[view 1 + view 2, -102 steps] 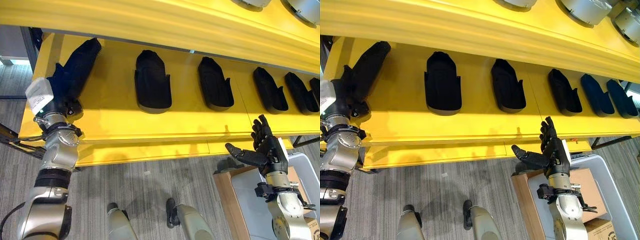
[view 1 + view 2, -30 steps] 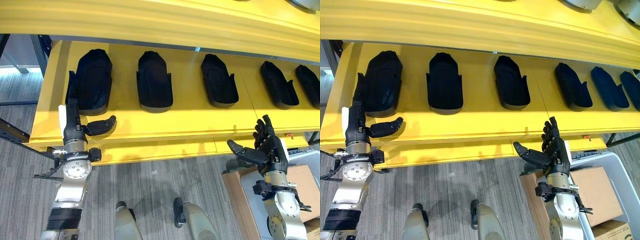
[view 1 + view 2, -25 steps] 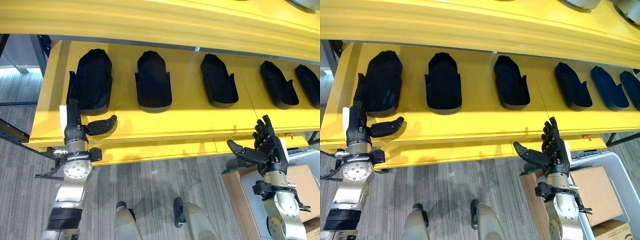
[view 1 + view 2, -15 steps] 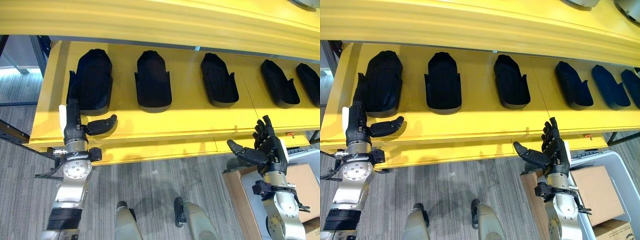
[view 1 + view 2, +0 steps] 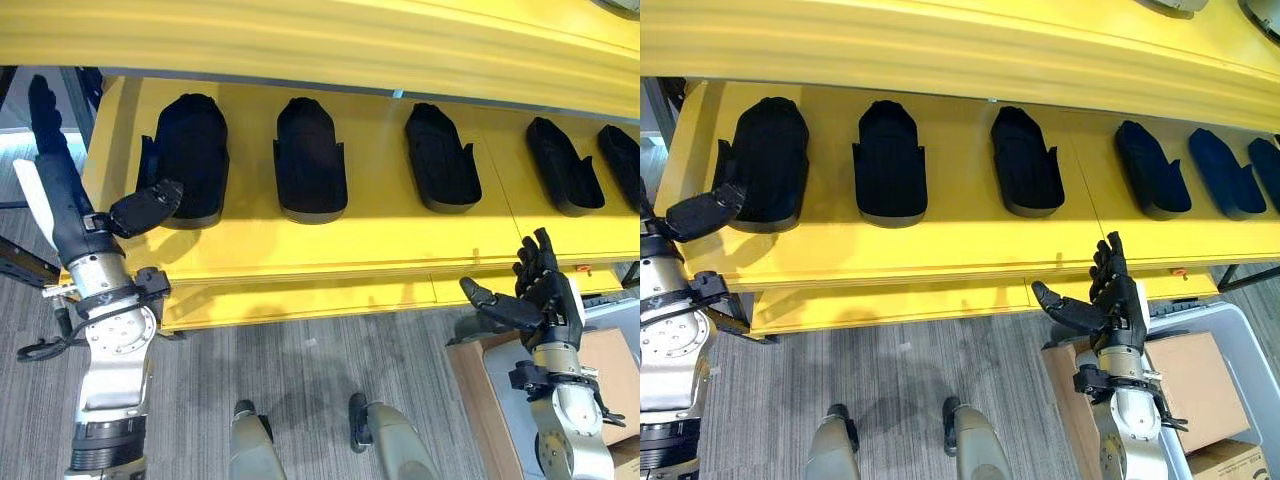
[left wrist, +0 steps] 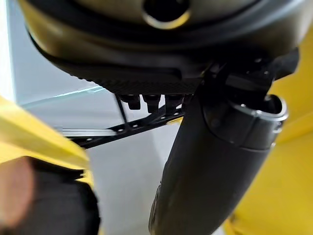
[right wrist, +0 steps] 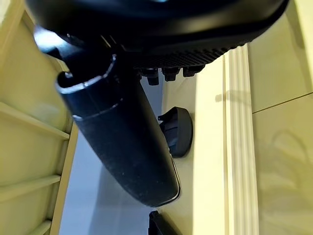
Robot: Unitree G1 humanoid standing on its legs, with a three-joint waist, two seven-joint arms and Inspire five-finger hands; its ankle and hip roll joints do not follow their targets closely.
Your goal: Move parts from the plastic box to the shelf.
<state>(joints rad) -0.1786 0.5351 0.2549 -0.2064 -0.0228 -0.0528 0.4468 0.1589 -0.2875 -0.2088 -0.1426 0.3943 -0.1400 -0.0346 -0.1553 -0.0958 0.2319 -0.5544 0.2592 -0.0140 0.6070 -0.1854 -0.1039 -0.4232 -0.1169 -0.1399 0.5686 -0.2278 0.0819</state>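
Observation:
Several black moulded parts lie in a row on the yellow shelf [image 5: 380, 240]; the leftmost part [image 5: 190, 160] is the widest, with others [image 5: 310, 155] [image 5: 440, 155] to its right. My left hand [image 5: 70, 200] stands open and empty at the shelf's left end, fingers pointing forward, its thumb [image 6: 210, 171] reaching toward the leftmost part's near corner. My right hand [image 5: 545, 300] hovers open and empty below the shelf's front edge. Under it is the grey plastic box [image 5: 1200, 312].
A cardboard sheet [image 5: 1180, 380] lies in the plastic box, and a brown box wall [image 5: 1065, 400] stands against its left side. An upper yellow board [image 5: 320, 40] overhangs the shelf. Grey carpet lies below.
My left hand has risen and moved left from the shelf's front edge, its thumb now near the leftmost part. The right hand has not moved.

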